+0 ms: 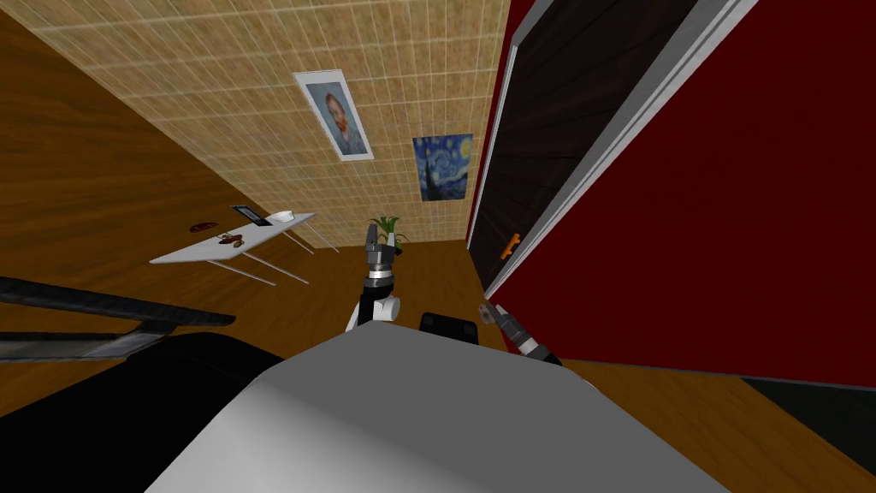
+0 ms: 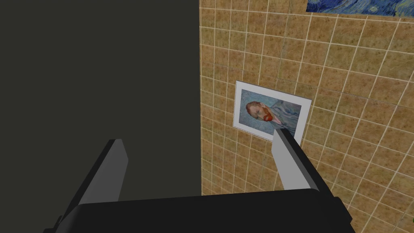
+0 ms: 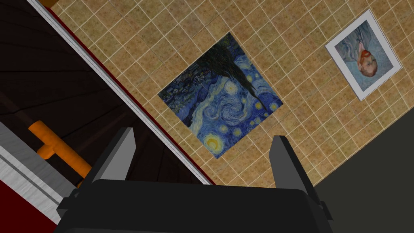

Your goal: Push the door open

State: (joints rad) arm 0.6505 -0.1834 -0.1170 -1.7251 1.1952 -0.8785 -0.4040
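A dark wooden door (image 1: 547, 145) with a pale grey frame is set in the red wall (image 1: 727, 257). Its orange handle (image 1: 511, 246) sticks out near the frame's edge. My right gripper (image 1: 489, 313) hangs low in front of the door, a short way below the handle, apart from it. In the right wrist view the gripper (image 3: 202, 139) is open and holds nothing. The orange handle (image 3: 60, 151) lies just outside one of its fingers, and the door (image 3: 60, 89) runs beside it. My left gripper (image 1: 376, 235) is raised ahead of my chest, away from the door; its fingers (image 2: 285, 162) stand open and hold nothing.
A white table (image 1: 231, 244) with small items stands at the left by the tiled wall (image 1: 257, 103). A potted plant (image 1: 389, 229) sits by the tiled wall between the table and the door. A black piece of furniture (image 1: 103, 317) lies close on my left. Wooden floor (image 1: 436, 274) runs up to the door.
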